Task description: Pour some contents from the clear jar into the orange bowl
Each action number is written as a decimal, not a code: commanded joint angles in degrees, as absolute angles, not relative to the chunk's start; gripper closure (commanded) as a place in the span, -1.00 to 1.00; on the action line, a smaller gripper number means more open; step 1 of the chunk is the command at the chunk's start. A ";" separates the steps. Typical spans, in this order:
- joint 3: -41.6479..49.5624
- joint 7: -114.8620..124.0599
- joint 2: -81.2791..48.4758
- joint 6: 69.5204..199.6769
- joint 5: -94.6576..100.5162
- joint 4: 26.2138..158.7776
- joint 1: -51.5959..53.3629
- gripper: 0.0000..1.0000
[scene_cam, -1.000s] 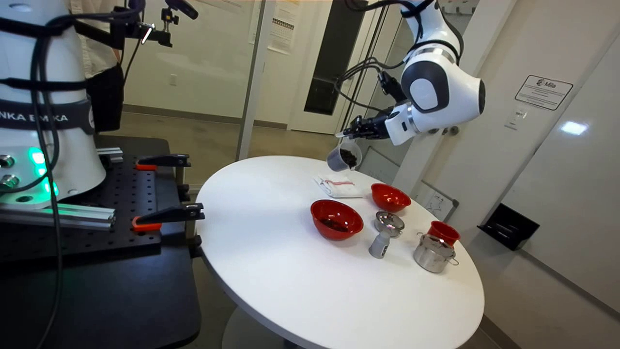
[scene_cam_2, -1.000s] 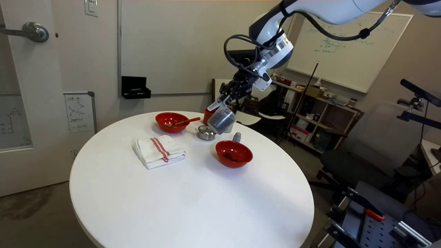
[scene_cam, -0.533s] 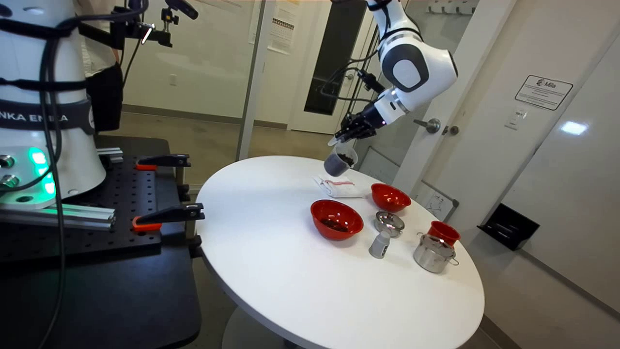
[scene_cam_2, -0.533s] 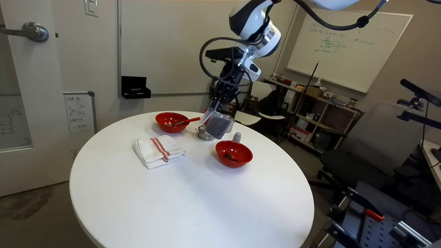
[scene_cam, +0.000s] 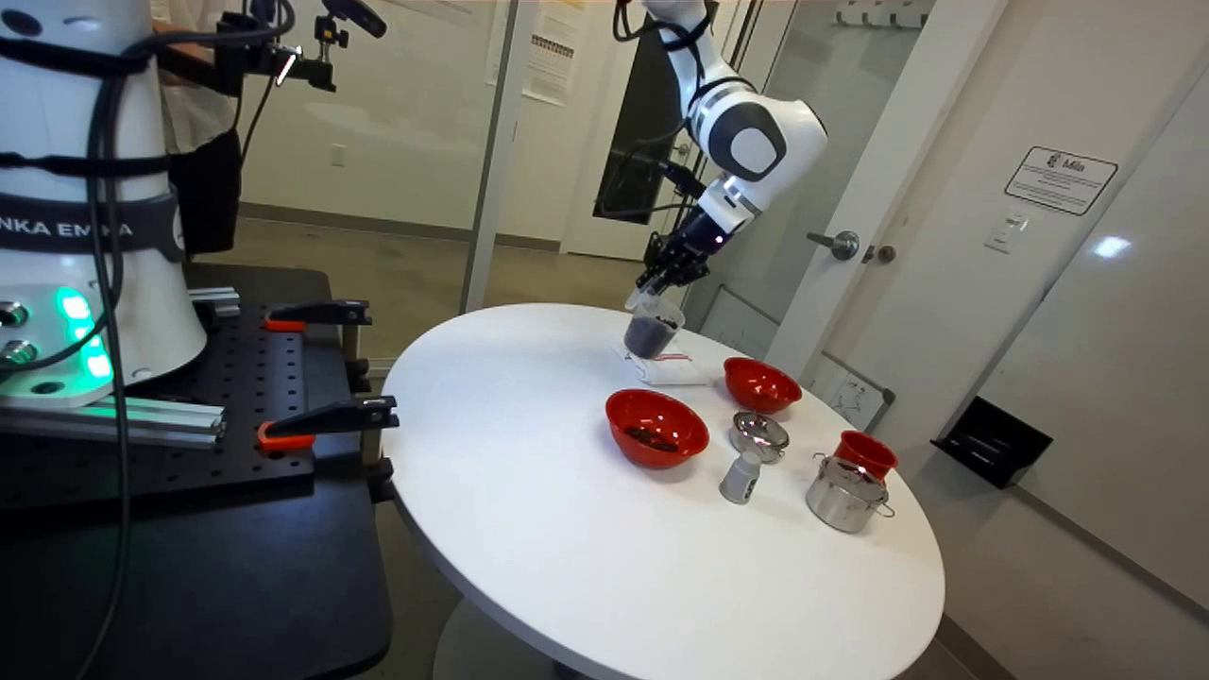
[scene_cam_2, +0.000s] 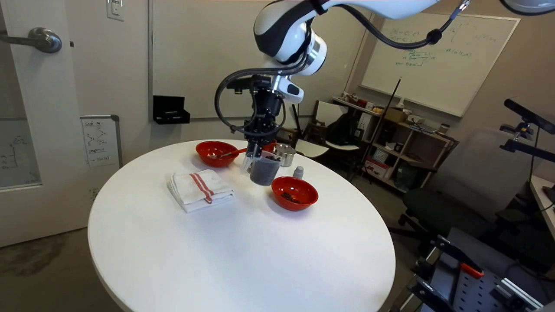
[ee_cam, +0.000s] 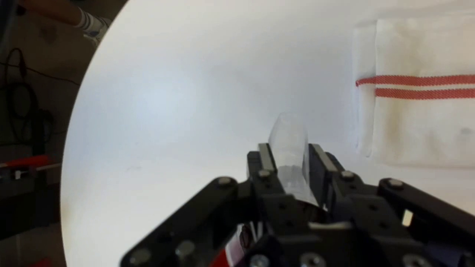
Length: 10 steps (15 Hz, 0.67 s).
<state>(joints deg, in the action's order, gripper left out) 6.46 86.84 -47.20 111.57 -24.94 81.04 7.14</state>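
“Mila” tops the wall sign [scene_cam: 1061,179]; the arm's base band [scene_cam: 55,229] shows “NKA EM”, partly covered. The gripper [ee_cam: 291,155], nearly closed, pinches the handle [ee_cam: 288,133] of the clear jar [scene_cam_2: 263,172], slightly tilted, dark bits [scene_cam_2: 273,157] inside. At the jar's four o'clock in an exterior view, the red bowl [scene_cam_2: 307,191] holds dark bits; at ten, a second red bowl [scene_cam_2: 211,160] holds a red-handled utensil [scene_cam_2: 236,152].

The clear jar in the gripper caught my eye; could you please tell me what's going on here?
The robot's gripper is shut on the handle of the clear jar, holding it slightly tilted above the white table. Dark pieces show in the nearer red bowl and in the jar. Nothing is visibly pouring; the jar appears beside that bowl, not over it.
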 commanded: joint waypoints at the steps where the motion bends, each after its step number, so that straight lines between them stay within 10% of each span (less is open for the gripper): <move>1: 6.53 94.12 -54.81 114.27 -19.78 72.63 6.64 0.86; 10: 4.66 98.78 -63.16 110.53 -17.02 62.80 4.34 0.86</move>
